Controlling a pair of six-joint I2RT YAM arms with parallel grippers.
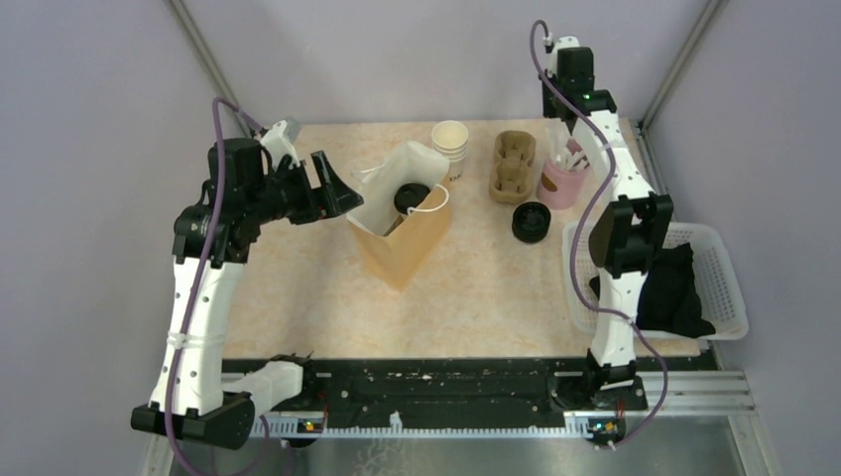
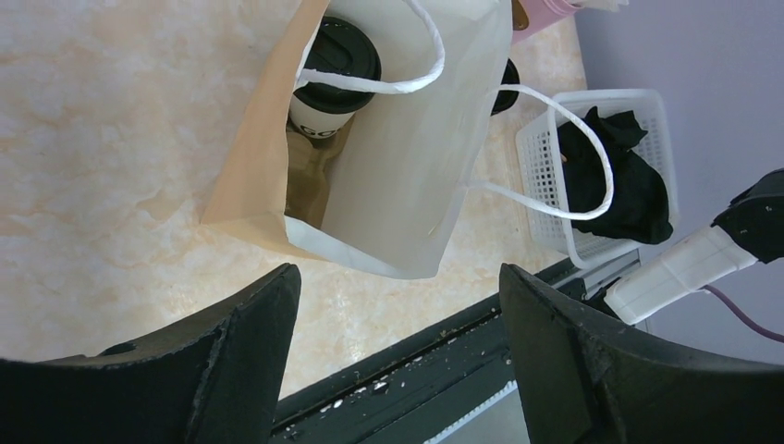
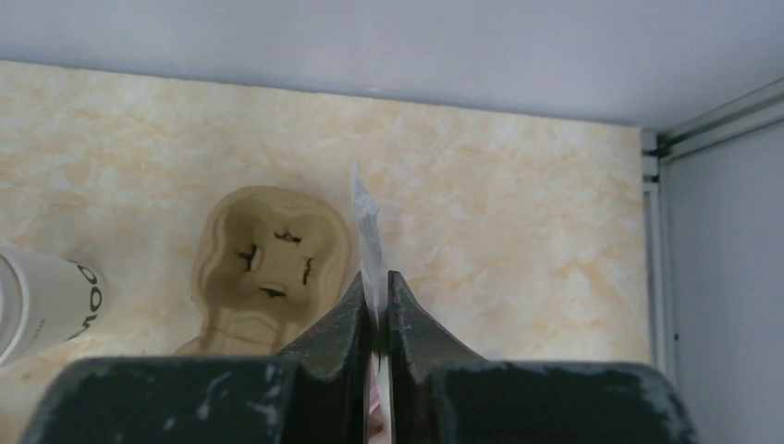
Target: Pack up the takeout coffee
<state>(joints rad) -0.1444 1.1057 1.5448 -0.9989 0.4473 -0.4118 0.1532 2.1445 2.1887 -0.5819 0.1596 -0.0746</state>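
**Stock at hand: coffee bagged, one extra in the grip**

1. Surface (image 1: 298, 297): marbled beige and carries everything listed below.
2. White basket (image 1: 729, 288): sits at the right edge with a black cloth (image 1: 674, 293) inside. I read it as no part of this job.
3. Paper bag (image 1: 402, 248): stands mid-surface with its mouth open and its white cord handles loose across the opening.
4. Left hand (image 1: 339, 186): released, jaws spread wide, just beside the bag's left wall and touching nothing.
5. Right hand (image 3: 377, 287): raised at the back right and clenched on a thin wrapped strip (image 3: 365, 222). I cannot tell whether it is a stirrer, a straw or a sachet.
6. Cardboard carrier (image 1: 514, 166): lies empty near the back, below the right hand.
7. Takeout coffee (image 2: 335, 69): upright inside the bag in a cardboard carrier, black lid on, in the far corner.
8. Stack of cups (image 1: 450, 141): lidless, behind the bag.
9. Pile of lids (image 1: 532, 221): right of the bag.
10. Pink holder (image 1: 561, 185): beside the carrier, with white sticks in it.

Handling note, my judgement: the main item is packed, and the strip looks meant to join it. I would bring the right hand over the mouth, well above the handles so as not to snag them, and let go beside the cup rather than onto its lid. The left hand could steady the near rim, because the bag is light and may tip.
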